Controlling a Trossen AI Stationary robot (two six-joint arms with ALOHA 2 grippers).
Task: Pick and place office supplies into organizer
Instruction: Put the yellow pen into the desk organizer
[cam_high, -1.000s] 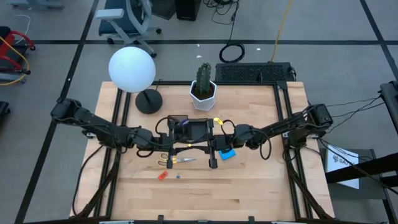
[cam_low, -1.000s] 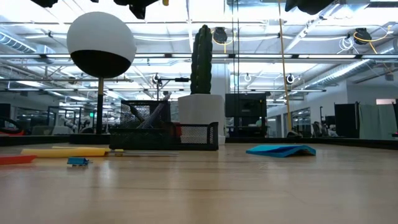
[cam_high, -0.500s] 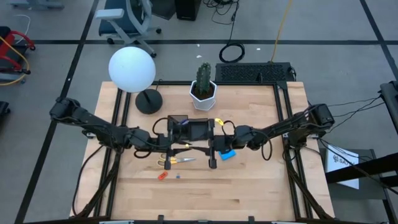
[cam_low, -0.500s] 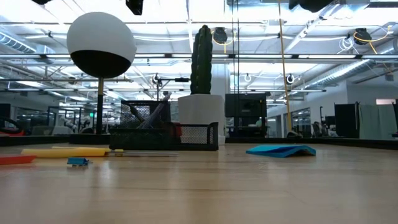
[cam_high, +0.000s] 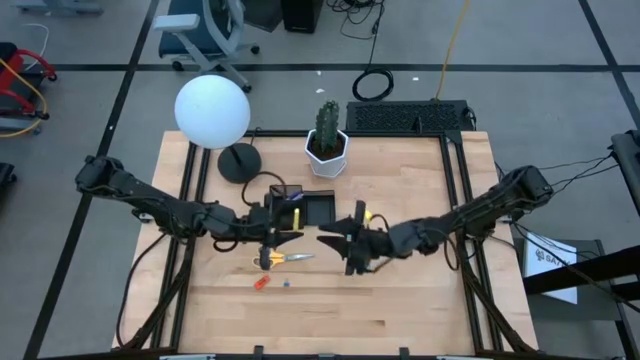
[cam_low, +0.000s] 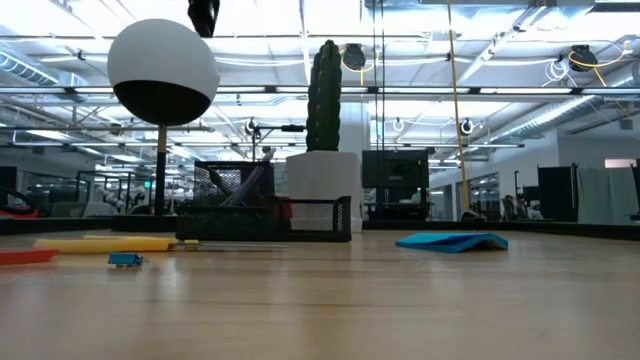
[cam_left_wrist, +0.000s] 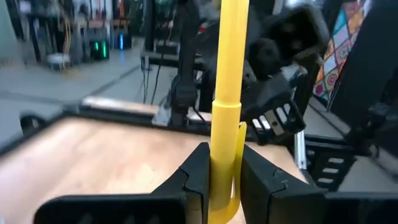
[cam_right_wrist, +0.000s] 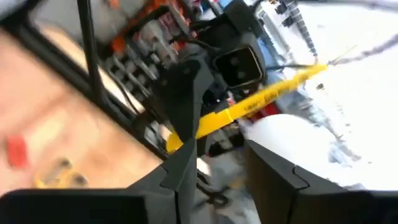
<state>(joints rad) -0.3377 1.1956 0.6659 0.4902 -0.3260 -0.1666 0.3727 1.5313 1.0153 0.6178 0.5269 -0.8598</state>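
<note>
High view: wooden worktop (cam_high: 400, 310) carries organizer (cam_high: 310, 210) near its centre, a little toward the rear edge, with cactus pot (cam_high: 327, 148) and lamp base (cam_high: 238, 163) behind it. Left gripper (cam_high: 272, 228), at the organizer's left side, is clamped on a yellow pen (cam_left_wrist: 225, 93). Right gripper (cam_high: 345, 242), just front-right of the organizer, has fingers apart and nothing between them. Scissors (cam_high: 278, 258) lie in front of the organizer; red piece (cam_high: 262, 283) lies nearer the front edge. Low view: blue pad (cam_low: 452, 241) rests on the worktop.
</note>
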